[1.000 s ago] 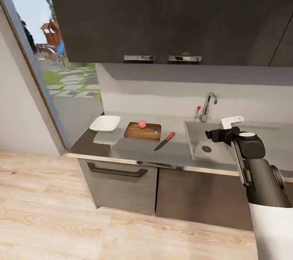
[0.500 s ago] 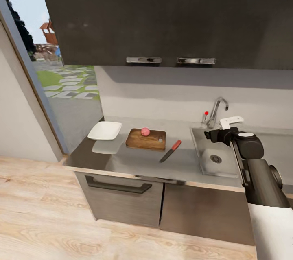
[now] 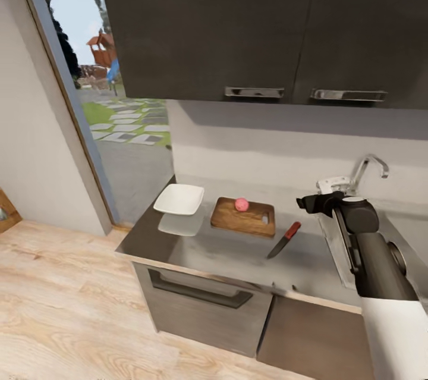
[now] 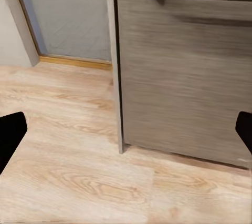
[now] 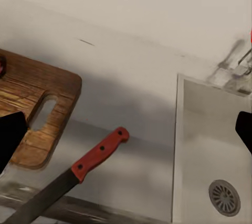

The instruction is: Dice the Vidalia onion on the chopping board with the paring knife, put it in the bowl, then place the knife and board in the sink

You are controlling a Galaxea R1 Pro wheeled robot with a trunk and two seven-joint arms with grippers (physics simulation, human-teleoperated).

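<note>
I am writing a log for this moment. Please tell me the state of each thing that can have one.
Onion: whole, resting on the board.
Board: flat on the countertop.
Knife: lying on the countertop, not held.
Bowl: upright, empty.
Right end effector: open, holding nothing.
Left end effector: open, empty.

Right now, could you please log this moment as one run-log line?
onion: on chopping board | paring knife: on countertop beside board | right gripper: open, above knife | bowl: empty

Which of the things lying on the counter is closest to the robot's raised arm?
The knife with the red handle. It lies on the counter between the wooden board and the sink; the white bowl sits farthest away.
</note>
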